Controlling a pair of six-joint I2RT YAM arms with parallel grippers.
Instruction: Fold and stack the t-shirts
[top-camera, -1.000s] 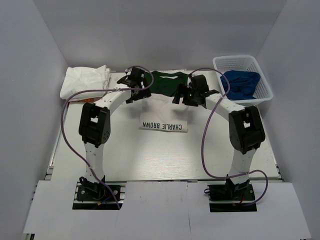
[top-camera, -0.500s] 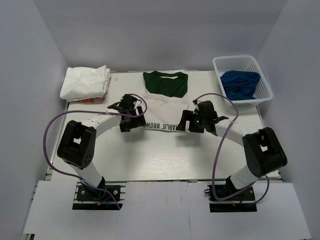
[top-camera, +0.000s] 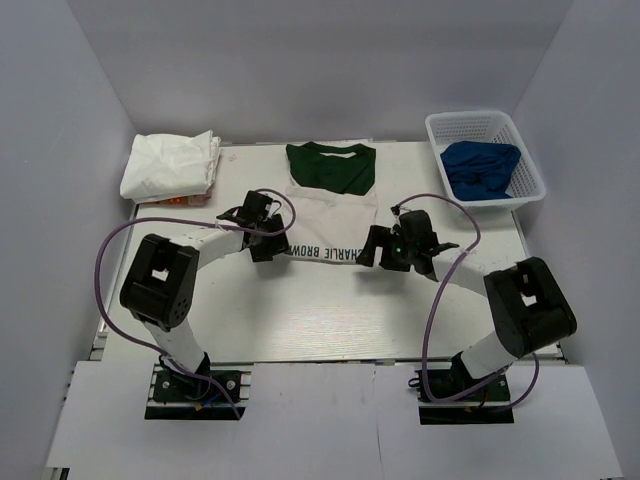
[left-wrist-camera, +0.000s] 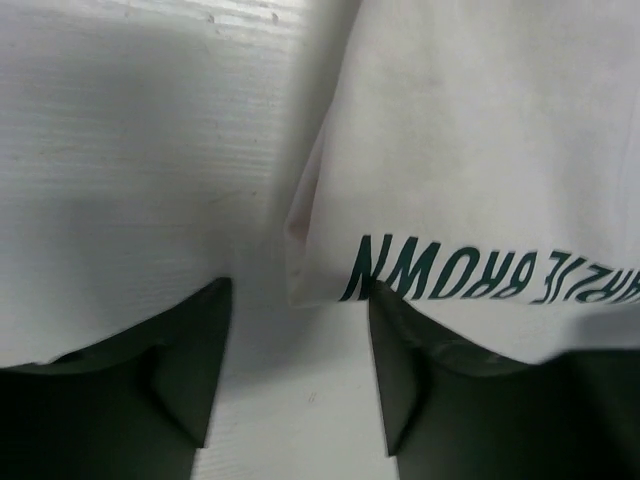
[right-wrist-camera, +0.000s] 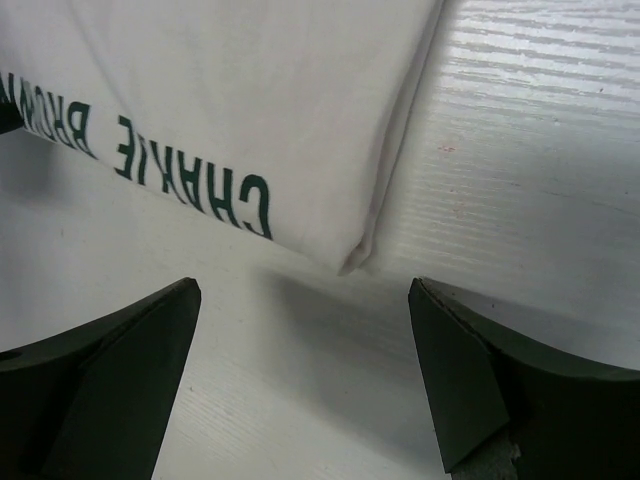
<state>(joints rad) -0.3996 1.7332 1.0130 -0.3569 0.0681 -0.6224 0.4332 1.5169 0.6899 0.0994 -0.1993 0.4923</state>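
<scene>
Green-and-white Charlie Brown t-shirt (top-camera: 330, 215) is laid flat on table (top-camera: 300, 310); left gripper (left-wrist-camera: 297, 300) and right gripper (right-wrist-camera: 305, 290) are seen spread at its near corners, nothing pinched.

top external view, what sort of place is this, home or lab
Most likely a robotics lab cell, not a home: white walls box in a white table, a left arm and a right arm are bolted at its near edge, and a t-shirt lies flat for folding.

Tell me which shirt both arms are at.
The flat white shirt with the green top and CHARLIE BROWN print, mid-table: left fingers and right fingers flank its near corners. The folded white bundle sits back left.
</scene>
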